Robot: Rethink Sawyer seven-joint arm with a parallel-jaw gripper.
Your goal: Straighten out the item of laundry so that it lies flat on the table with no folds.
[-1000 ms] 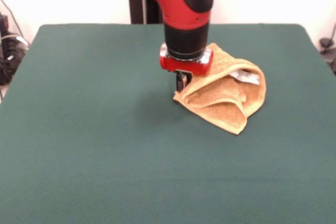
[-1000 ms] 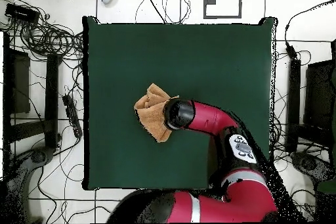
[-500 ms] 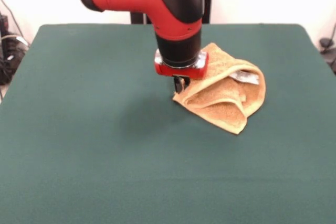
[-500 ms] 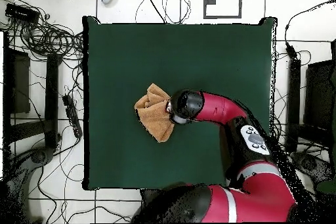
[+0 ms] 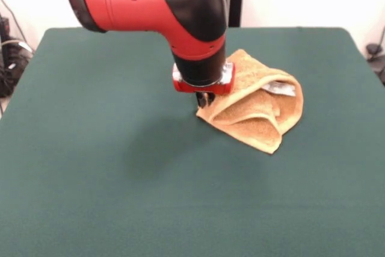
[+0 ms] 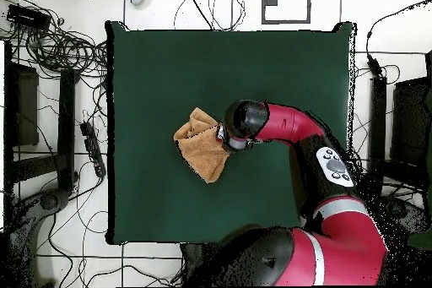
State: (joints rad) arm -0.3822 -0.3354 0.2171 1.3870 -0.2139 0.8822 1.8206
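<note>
The towel is orange-tan terry cloth with a nubbly pile, bunched into a rough folded mound with several layers lapping over one another and a rounded fold along its outer side. A small white tag pokes out near its top. It lies a little off the middle of the surface, a plain dark green cloth-like top with rounded corners.

The gripper hangs under the arm's red wrist collar, right at the towel's pointed corner, low over the surface; its dark tips are closed, pinching the cloth.

In the overhead view the towel sits well away from every edge, with bare green surface on all sides.
</note>
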